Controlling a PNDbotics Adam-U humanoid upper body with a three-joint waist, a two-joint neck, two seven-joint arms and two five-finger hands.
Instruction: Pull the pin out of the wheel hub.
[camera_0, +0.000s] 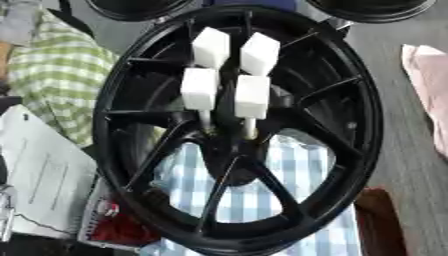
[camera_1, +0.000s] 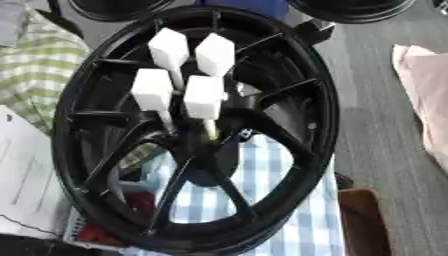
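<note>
The big black spoked alloy wheel hub (camera_0: 236, 130) fills my view, raised above the grey floor (camera_0: 407, 150), with a blue-and-white checked cloth (camera_0: 262, 195) showing through its lower spokes. To my left lie a green-and-white checked cloth (camera_0: 52, 75) and a white sheet of paper (camera_0: 44, 175); a pink cloth (camera_0: 429, 90) sits at the right edge, well apart from the wheel. Two more dark round rims (camera_0: 140, 7) peek in along the top.

At the centre of the hub I count four white block-headed pins (camera_0: 199, 89), their thin stems running down toward the bolt area. The lower two clearly seat into the hub; the upper two sit just behind them, and I cannot tell how deep they go.

Neither of my hands appears in either view, so I cannot say whether they are wide, narrow or holding anything. I judge the task not yet begun: every pin looks seated, none lies loose on the table. Reaching, grasping one head and drawing it out all remain.
</note>
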